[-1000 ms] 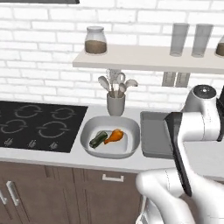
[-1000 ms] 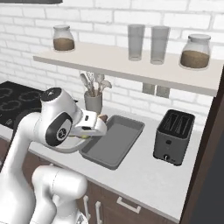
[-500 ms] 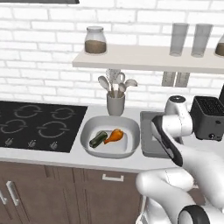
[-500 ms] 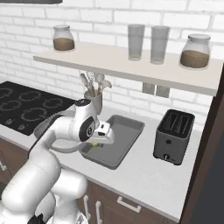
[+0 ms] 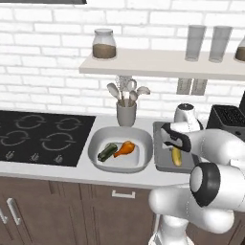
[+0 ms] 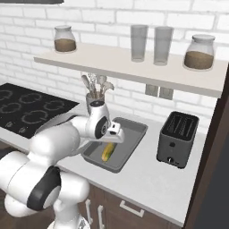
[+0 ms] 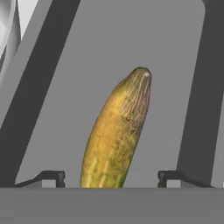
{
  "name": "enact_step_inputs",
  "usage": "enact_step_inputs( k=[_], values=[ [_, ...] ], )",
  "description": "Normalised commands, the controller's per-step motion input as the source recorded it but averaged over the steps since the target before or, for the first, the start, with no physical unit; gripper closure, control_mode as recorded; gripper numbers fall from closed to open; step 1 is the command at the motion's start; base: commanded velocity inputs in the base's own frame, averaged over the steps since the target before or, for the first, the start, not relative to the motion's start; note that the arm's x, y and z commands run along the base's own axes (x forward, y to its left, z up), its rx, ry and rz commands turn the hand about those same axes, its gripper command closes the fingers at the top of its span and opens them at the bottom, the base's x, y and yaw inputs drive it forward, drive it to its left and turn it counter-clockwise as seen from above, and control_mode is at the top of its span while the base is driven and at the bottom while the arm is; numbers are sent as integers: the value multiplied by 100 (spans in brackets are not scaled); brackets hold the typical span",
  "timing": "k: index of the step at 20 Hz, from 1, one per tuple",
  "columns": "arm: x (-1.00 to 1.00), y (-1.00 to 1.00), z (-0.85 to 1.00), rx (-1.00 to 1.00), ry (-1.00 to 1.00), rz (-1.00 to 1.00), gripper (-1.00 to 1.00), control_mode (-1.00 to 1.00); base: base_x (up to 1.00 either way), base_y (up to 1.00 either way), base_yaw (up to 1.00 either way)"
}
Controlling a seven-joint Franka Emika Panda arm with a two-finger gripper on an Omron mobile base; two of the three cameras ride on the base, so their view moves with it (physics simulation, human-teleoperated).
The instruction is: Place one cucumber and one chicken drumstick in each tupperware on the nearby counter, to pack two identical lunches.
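A paler yellow-green cucumber (image 7: 117, 131) is seen lying flat on the floor of the darker grey rectangular tray (image 6: 134, 129), its length running along the tray; in the hand view it lies between the two small dark fingertips (image 7: 47, 178), which stand wide apart on either side of it without touching it, so the gripper (image 7: 111, 179) is parted and nothing is clasped; the gripper (image 5: 173, 149) is held low over the tray (image 5: 160, 129), just above the cucumber (image 5: 176, 156); from the right the same cucumber (image 6: 108, 151) is seen in the near half of the tray, under the white hand; just left of the tray the pale grey-white rounded basin (image 5: 99, 139) is set on the long pale off-white worktop (image 5: 86, 171); a dark green cucumber (image 5: 107, 151) and a bright orange drumstick (image 5: 125, 148) are laid side by side inside it, touching or nearly so; a black toaster (image 6: 177, 139) is stood well to the right of the tray.
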Motion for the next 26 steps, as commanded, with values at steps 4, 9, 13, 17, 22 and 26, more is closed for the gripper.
enact_step_inputs(
  k=[4, 9, 13, 17, 22, 26],
  values=[
    [-10, 4, 8, 0, 0, -1, -100, -100, 0, 0, 0],
    [-97, 22, 41, 0, -4, -1, -100, -100, 0, 0, 0],
    [-100, 47, 69, 0, -20, 0, -100, -100, 0, 0, 0],
    [-96, 34, 98, 0, -30, 0, -100, -100, 0, 0, 0],
    [-91, 50, 98, -2, -27, 0, -100, -100, 0, 0, 0],
    [0, 0, 0, 0, 0, 0, -100, 100, -100, 44, 2]
  ],
)
